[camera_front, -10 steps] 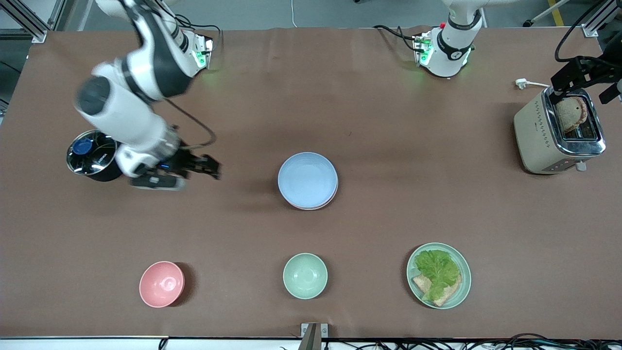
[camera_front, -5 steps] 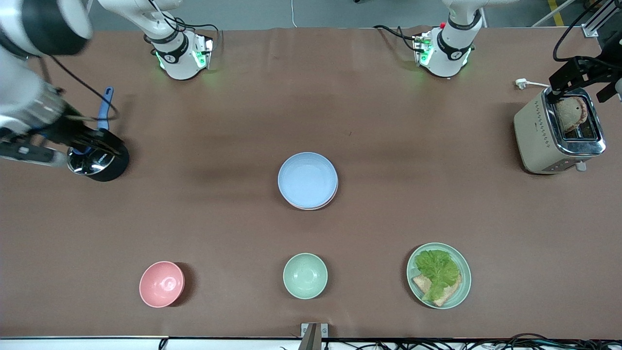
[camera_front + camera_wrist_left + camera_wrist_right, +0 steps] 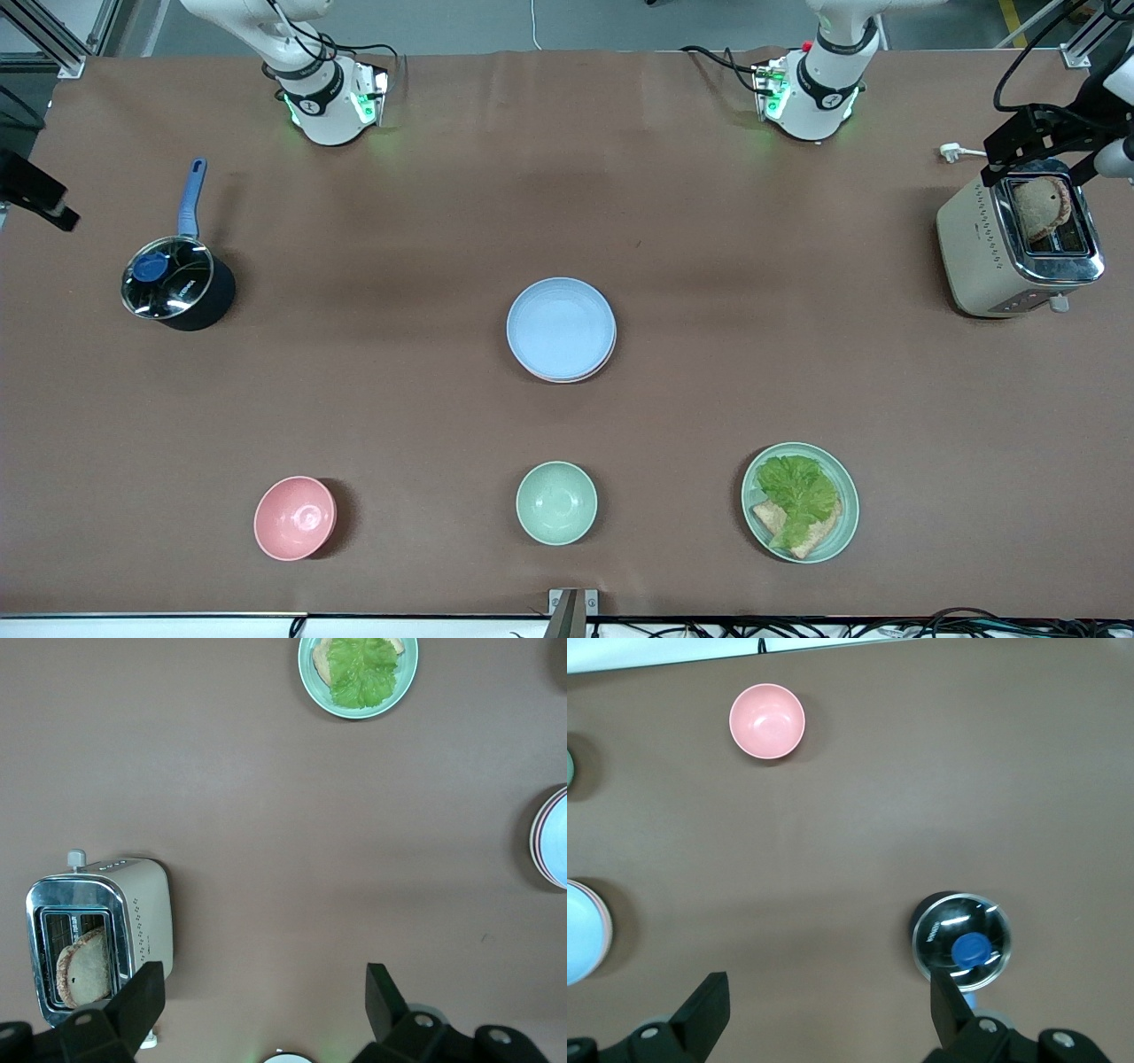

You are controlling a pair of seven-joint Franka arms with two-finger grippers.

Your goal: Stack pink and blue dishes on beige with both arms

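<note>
While both arms wait high up and away from the dishes, the blue plate (image 3: 561,327) sits on top of a stack in the middle of the worktop (image 3: 567,177). A thin pink plate rim (image 3: 585,377) peeks out under it at the 5 o'clock edge. I cannot see a beige plate from any view.

From the stack, the mint-green bowl (image 3: 556,502) is at 6 o'clock, nearer the front camera. The pink bowl (image 3: 295,517) is at about 8 o'clock, and the green plate with lettuce and bread (image 3: 800,501) is at about 4 o'clock. The dark pot with a glass lid and blue handle (image 3: 174,276) stands at the right arm's end of the worktop. The toaster with a slice of bread in it (image 3: 1019,239) stands at the left arm's end.

The left end effector (image 3: 261,992) hangs over the toaster's end, with its two fingers spread wide and nothing between them. The right end effector (image 3: 828,997) hangs near the pot's end, spread wide too, and it holds nothing.
</note>
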